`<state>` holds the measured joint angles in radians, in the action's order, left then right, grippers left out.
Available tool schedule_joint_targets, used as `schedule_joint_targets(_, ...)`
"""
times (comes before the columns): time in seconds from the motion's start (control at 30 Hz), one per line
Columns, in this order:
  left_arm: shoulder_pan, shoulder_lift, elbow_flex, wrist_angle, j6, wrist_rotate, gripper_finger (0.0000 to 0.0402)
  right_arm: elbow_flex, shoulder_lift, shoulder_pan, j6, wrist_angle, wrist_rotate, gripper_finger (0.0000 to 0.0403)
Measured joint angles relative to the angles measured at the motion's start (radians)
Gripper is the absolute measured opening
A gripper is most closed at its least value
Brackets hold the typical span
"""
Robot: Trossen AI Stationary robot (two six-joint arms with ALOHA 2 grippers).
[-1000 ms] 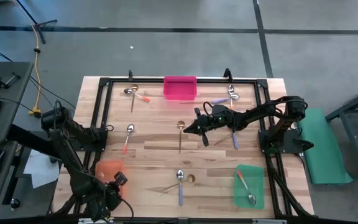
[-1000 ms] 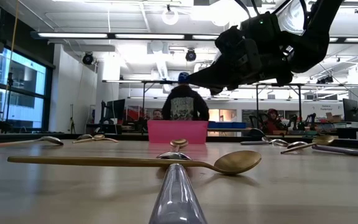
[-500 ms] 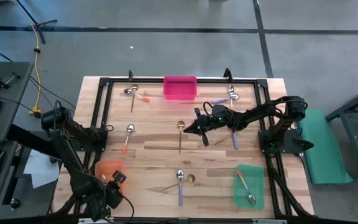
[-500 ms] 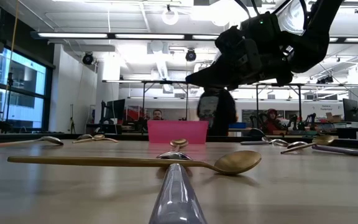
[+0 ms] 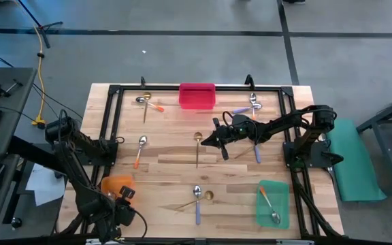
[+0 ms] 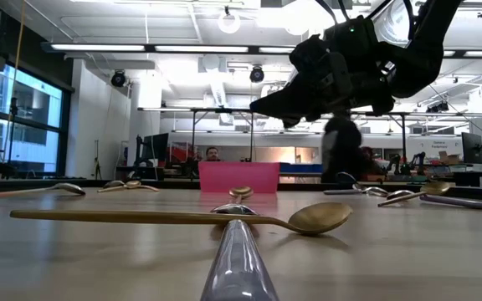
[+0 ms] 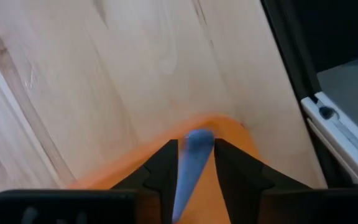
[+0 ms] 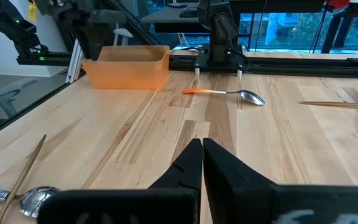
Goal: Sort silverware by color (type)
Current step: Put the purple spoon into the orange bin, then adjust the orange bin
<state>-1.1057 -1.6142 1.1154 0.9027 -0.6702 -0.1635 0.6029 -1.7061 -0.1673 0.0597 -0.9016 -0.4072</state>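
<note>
The left hand (image 7: 191, 171) hangs over the orange tray (image 5: 116, 184), a blue spoon handle (image 7: 188, 163) between its fingers; whether it grips or has let go, I cannot tell. The right hand (image 5: 204, 142) hovers clenched and empty just beside the gold spoon (image 5: 197, 145), well away from that tray. Other spoons lie scattered over the table (image 5: 162, 160), one in the green tray (image 5: 273, 204).
</note>
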Motion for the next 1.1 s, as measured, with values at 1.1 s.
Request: schedule_joint_targets(1.1, 0.003, 0.001, -0.171, -0.027, -0.209, -0.145, 0.0, 0.0, 0.0, 0.0, -0.01, 0.004, 0.002, 0.0)
